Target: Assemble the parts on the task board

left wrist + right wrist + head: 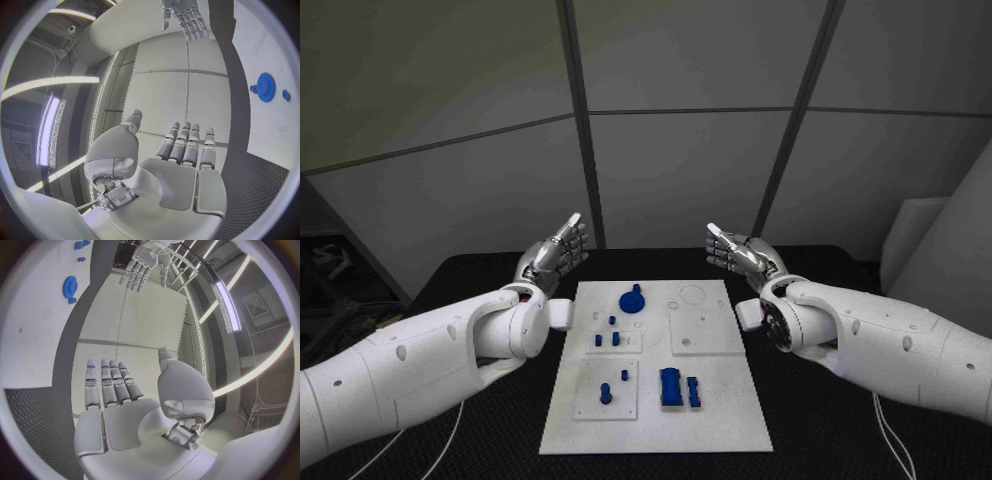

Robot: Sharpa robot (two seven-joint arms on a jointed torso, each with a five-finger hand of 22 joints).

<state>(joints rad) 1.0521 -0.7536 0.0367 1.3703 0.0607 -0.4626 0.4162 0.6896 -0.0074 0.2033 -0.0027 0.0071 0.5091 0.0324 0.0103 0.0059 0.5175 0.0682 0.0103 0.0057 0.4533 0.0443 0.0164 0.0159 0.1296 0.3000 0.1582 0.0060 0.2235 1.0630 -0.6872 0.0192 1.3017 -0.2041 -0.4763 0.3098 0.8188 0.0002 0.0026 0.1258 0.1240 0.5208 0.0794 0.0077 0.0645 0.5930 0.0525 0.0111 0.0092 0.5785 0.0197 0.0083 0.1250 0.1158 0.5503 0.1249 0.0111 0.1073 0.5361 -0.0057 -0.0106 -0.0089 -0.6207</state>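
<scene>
on the left we see the left robot hand [554,258] raised above the black tabletop [473,280] just beyond the board's far left corner, fingers spread wide and holding nothing. between the hands lies the white task board [718,410], carrying a blue gear [632,298] near its far edge and smaller blue parts [678,388] nearer us. on the right, the right robot hand [744,254] mirrors it, wide and empty.

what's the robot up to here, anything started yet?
Nothing is being handled yet. The left hand and right hand are both raised with fingers apart, one on each side of the far end of the task board, holding nothing. The blue parts, including a gear at the far end, sit untouched on the board.
</scene>
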